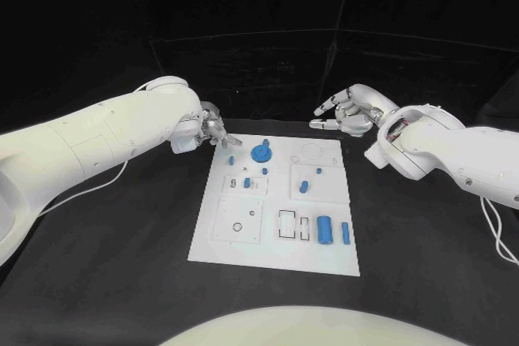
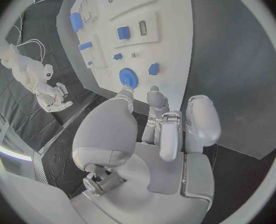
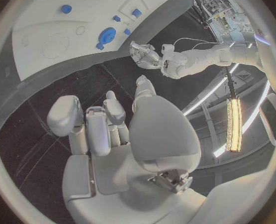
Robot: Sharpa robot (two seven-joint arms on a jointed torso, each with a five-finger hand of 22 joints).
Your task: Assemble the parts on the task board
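White task board [image 1: 217, 245] lies mid worktop w/ blue parts on it, incl. a gear [image 1: 261, 152] near its far edge; left hand [image 1: 203, 131], empty, hovers beside gear, likely to grab the small blue block left of it; right hand [image 1: 348, 109] waits, fingers spread, off the far corner.

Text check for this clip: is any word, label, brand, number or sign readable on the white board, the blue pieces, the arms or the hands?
None can be read.
White task board: only outlined slots and small holes, no lettering.
Round blue gear and the other blue parts: plain.
Left hand and right hand: no legible marking; neither holds anything.
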